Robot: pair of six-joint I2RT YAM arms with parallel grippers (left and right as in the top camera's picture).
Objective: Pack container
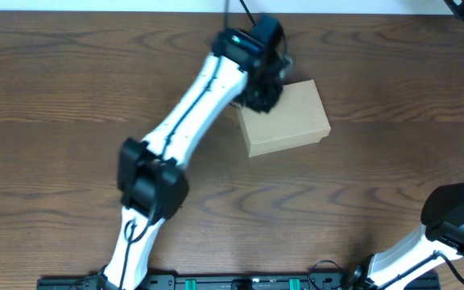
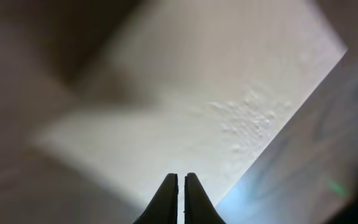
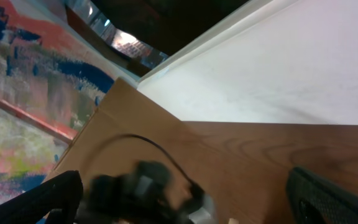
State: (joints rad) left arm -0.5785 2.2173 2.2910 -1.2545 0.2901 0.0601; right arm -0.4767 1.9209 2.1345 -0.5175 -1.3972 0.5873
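Observation:
The container [image 1: 288, 119] is a tan cardboard box lying on the wooden table with its lid down flat. My left gripper [image 1: 261, 90] hangs over the box's far left corner. In the left wrist view its two fingers [image 2: 181, 177] are shut together with nothing between them, close above the pale box top [image 2: 216, 93]. I cannot tell if they touch it. My right gripper [image 3: 188, 190] is open and empty, with its fingers far apart. It looks across the table at the blurred left wrist [image 3: 148, 186].
The left arm [image 1: 184, 129] stretches diagonally from the front edge to the box. The right arm [image 1: 449, 217] rises at the front right corner. A white wall [image 3: 278, 68] borders the table's far edge. Brown tabletop [image 1: 71, 97] surrounds the box.

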